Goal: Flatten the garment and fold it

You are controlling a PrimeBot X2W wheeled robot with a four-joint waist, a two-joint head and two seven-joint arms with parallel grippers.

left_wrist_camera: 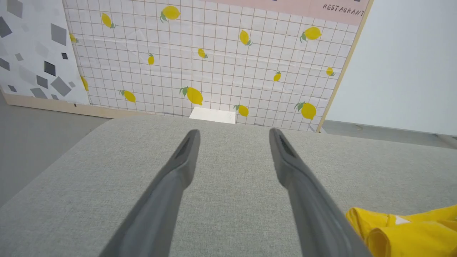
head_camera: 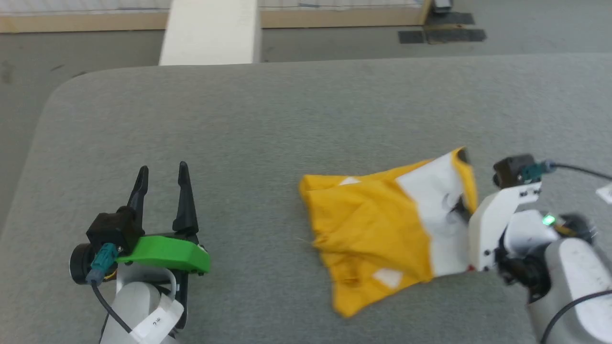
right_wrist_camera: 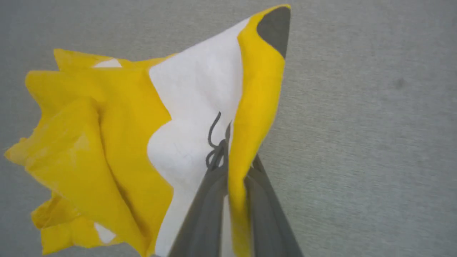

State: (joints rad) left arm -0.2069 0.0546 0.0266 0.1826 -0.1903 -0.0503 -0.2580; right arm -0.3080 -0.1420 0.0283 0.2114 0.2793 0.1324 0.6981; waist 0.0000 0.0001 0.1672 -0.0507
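At the left, the left gripper (head_camera: 163,166) is seen over the grey worktop (head_camera: 287,119), with its two fingers well apart and nothing between them. Right of the middle, the garment (head_camera: 373,224) is found crumpled on the worktop. At the far right, a yellow fold of the garment, beside a white patch, is clamped by the right gripper (right_wrist_camera: 238,159).

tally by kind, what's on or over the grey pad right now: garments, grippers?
Garments: 1, the yellow T-shirt, crumpled
Grippers: 2, left gripper open over bare pad, right gripper shut on a fold of the yellow T-shirt
Total: 3
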